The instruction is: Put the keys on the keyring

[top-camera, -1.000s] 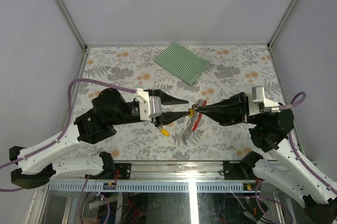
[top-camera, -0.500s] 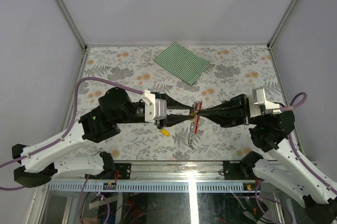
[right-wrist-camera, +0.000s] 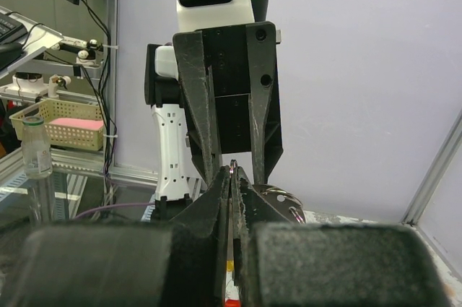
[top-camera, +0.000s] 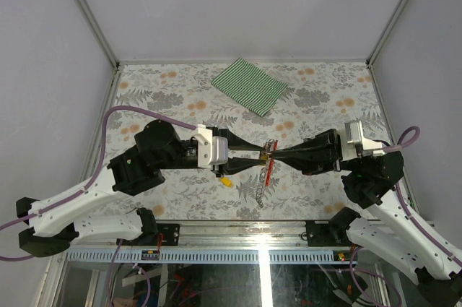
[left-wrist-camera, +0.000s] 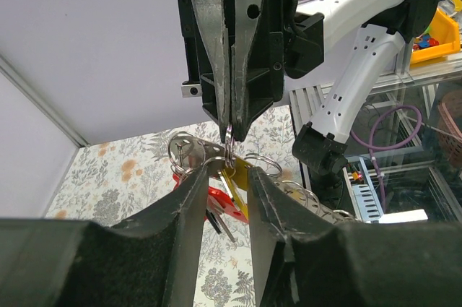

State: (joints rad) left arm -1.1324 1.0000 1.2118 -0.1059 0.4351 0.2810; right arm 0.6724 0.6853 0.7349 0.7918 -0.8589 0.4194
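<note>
My two grippers meet tip to tip above the table's middle. My right gripper (top-camera: pixel 274 152) (right-wrist-camera: pixel 231 171) is shut on the keyring's small silver ring (left-wrist-camera: pixel 229 136). The red strap (top-camera: pixel 268 170) (left-wrist-camera: pixel 220 200) and the chain (top-camera: pixel 260 190) hang below it. My left gripper (top-camera: pixel 263 152) (left-wrist-camera: pixel 229 174) holds a yellow-headed key (left-wrist-camera: pixel 240 183) between its fingertips, right against that ring. A second yellow key (top-camera: pixel 225 181) lies on the table under my left gripper. The green key is out of view.
A green striped cloth (top-camera: pixel 250 85) lies at the back of the flowered table (top-camera: pixel 159 97). Grey walls with metal posts close in the left, right and back sides. Several loose silver rings (left-wrist-camera: pixel 289 183) hang with the chain.
My left gripper has moved right with the yellow key until its tips meet my right gripper's tips at the ring. In the last half second almost nothing has moved.
</note>
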